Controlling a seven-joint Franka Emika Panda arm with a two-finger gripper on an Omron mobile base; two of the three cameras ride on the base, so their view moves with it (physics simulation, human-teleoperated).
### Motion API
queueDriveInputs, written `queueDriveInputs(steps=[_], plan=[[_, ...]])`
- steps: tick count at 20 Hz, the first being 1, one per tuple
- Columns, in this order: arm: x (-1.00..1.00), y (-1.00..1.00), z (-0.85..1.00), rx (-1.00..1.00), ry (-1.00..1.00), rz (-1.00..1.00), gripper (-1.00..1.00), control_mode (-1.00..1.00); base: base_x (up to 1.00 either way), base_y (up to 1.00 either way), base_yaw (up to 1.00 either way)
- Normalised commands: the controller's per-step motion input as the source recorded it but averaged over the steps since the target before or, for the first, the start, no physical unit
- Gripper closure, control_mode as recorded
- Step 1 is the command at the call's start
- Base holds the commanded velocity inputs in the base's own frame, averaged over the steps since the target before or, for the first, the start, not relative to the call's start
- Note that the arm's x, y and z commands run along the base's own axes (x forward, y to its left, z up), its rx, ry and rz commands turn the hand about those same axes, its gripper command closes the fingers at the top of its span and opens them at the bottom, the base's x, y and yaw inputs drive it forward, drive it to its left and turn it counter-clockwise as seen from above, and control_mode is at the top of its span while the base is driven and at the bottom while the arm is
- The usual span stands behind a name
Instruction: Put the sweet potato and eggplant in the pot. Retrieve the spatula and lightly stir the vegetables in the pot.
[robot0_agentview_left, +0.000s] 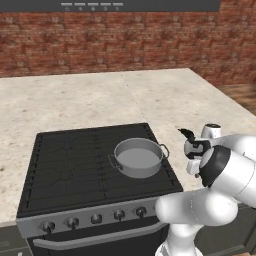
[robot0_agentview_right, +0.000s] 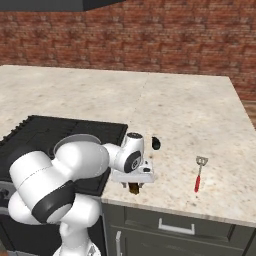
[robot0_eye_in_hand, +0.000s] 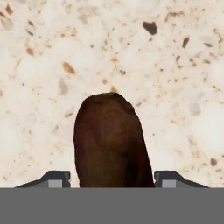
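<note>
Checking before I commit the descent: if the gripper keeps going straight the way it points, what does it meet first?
Most likely the sweet potato, which sits between the fingertips of the gripper, with the counter right beneath it.

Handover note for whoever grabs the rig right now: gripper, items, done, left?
Gripper: down at the counter, fingers either side of the sweet potato; no firm grip visible yet.
Eggplant: on the counter just beyond the hand.
Spatula: on the counter further right, untouched.
Pot: on the stove, nothing in it.
Done: reached the sweet potato.
Left: both vegetables into the pot, fetch the spatula, stir.
</note>
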Motion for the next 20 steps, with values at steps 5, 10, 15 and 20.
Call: queueDriveInputs(steps=[5, 10, 15, 20], plan=[[0.0, 0.0, 0.0, 0.0, 0.0, 0.0, 1.0, -1.0, 0.0, 0.0, 0.0], [-0.14, 0.01, 0.54, 0.01, -0.12, 0.03, 1.0, -1.0, 0.0, 0.0, 0.0], [-0.16, 0.16, 1.0, 0.02, -0.26, 0.06, 1.0, -1.0, 0.0, 0.0, 0.0], [-0.15, 0.5, 1.0, 0.0, -0.21, 0.05, 1.0, -1.0, 0.0, 0.0, 0.0]])
